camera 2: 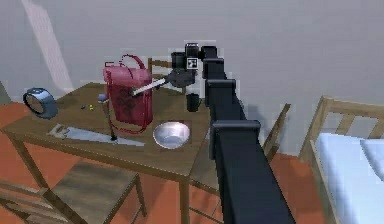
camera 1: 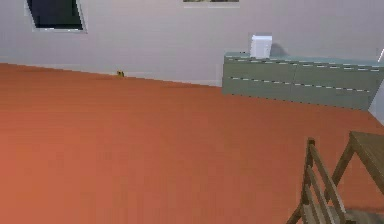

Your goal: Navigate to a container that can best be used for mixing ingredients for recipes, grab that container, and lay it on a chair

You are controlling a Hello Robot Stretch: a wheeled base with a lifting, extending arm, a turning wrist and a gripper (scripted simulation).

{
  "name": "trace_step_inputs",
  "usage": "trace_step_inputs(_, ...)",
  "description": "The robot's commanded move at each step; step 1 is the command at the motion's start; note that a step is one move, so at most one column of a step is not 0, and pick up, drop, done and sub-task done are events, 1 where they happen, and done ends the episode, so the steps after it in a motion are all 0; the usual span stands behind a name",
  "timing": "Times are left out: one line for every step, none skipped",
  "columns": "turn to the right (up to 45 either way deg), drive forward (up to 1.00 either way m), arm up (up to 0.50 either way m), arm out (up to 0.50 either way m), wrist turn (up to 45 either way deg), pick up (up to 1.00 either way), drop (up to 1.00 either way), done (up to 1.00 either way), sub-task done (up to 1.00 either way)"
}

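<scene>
Arm (camera 2: 240, 140) outstretched; gripper (camera 2: 141, 91) at its tip

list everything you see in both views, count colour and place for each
bowl: one, silvery, table's near edge
bag: one, red, middle of table
saw: one, pale blade, table's front
roll: one, blue-grey, table's left end
cup: one, dark, behind the bowl
table: one, wooden, arm side view's left
chair: several, wooden, around table
bed: one, white, arm side view's right
dresser: one, grey-green, forward view's far wall
box: one, white, on the dresser
arm: one, dark, arm side view's bottom
fingers: two, thin, by the bag; cannot tell if they hold anything
</scene>
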Motion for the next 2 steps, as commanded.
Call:
trace_step_inputs(0.0, 0.00, 0.00, 0.00, 24.0, 0.00, 0.00, 0.00, 0.00)
trace_step_inputs(0.0, 0.00, -0.28, 0.00, 0.0, 0.00, 0.00, 0.00, 0.00)
